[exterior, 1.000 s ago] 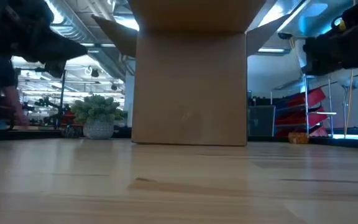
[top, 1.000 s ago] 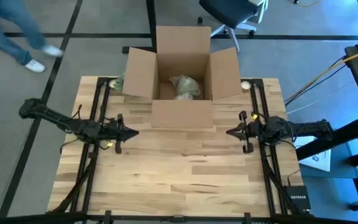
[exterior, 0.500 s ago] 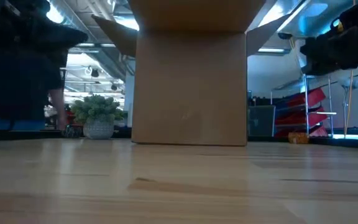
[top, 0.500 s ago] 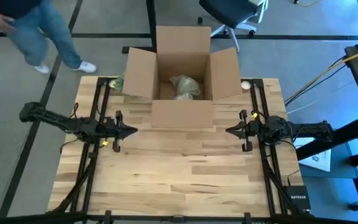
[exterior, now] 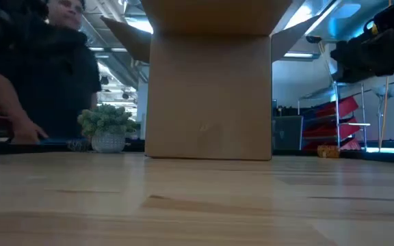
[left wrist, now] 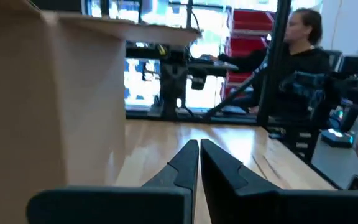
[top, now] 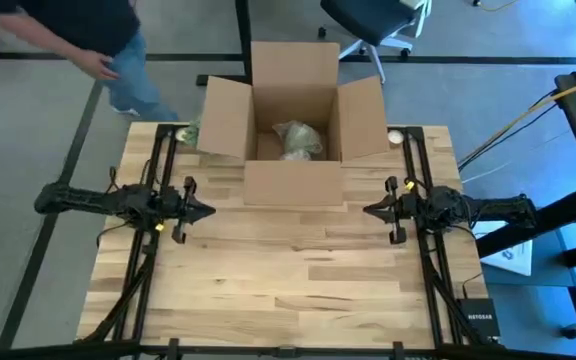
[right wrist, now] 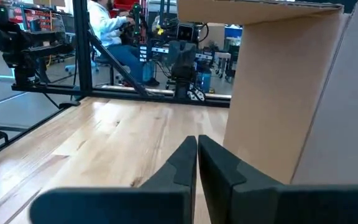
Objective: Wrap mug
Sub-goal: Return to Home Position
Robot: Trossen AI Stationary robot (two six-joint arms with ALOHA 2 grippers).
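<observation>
Over the last second the left arm has drawn back and squared up, and a person in a dark top (top: 88,30) has walked up to the far left corner of the pale wooden table (top: 288,290). The left gripper (top: 206,210) and right gripper (top: 370,211) face each other from the table's sides, both claws pinched together and empty. The bubble-wrapped mug bundle (top: 296,138) lies inside the open brown cardboard box (top: 293,185). I'd judge it fragile under soft, slippery wrap, best gripped round its middle, not by loose ends.
</observation>
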